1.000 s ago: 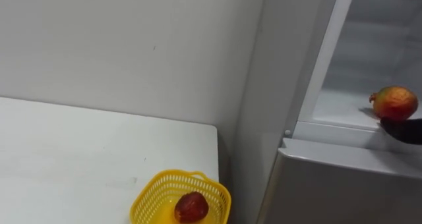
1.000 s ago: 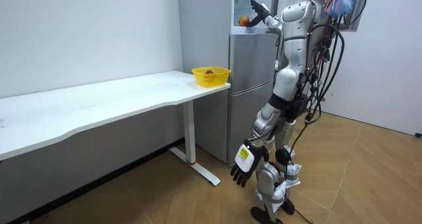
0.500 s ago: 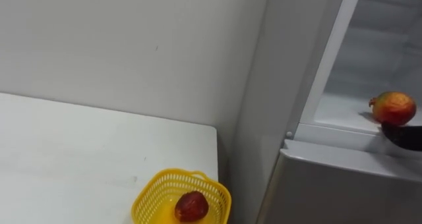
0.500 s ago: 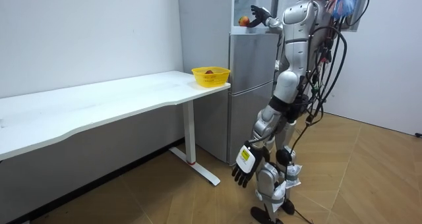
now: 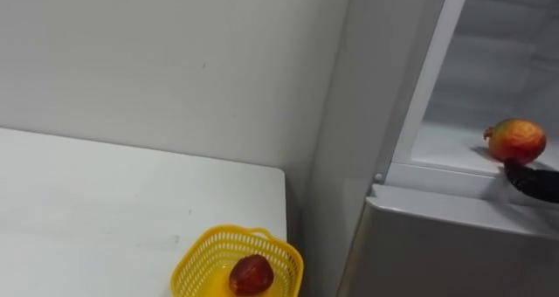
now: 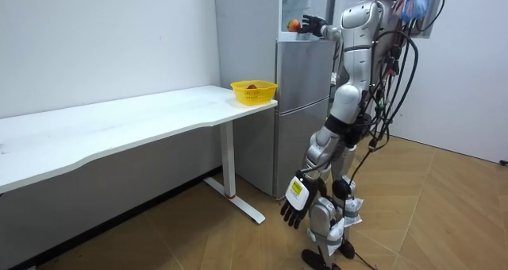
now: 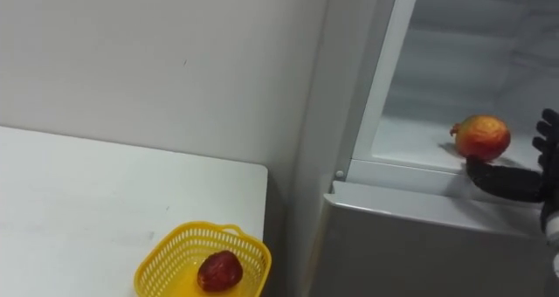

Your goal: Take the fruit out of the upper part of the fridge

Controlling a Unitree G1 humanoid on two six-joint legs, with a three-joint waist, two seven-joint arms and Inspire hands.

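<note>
- The orange-red fruit (image 7: 479, 137) lies on the white floor of the fridge's upper compartment (image 7: 410, 144), near its front lip and in the left part of the open doorway.
- The right hand (image 7: 511, 183) reaches in from the right. It is open and holds nothing, with the thumb stretched out low along the lip and the fingers (image 7: 548, 127) spread to the right of the fruit.
- The thumb tip ends just under the fruit (whether it touches, I cannot tell).
- Below the compartment is the fridge's closed grey lower door (image 7: 419, 245).
- To the left of the fridge, a yellow basket (image 7: 205, 228) sits at the near right corner of the white table (image 7: 87, 210), with a dark red fruit (image 7: 218, 271) inside it.
- The robot stands upright in front of the fridge, its right arm raised to the compartment.
- The left hand (image 6: 294, 204) hangs low by its leg with the fingers relaxed.
</note>
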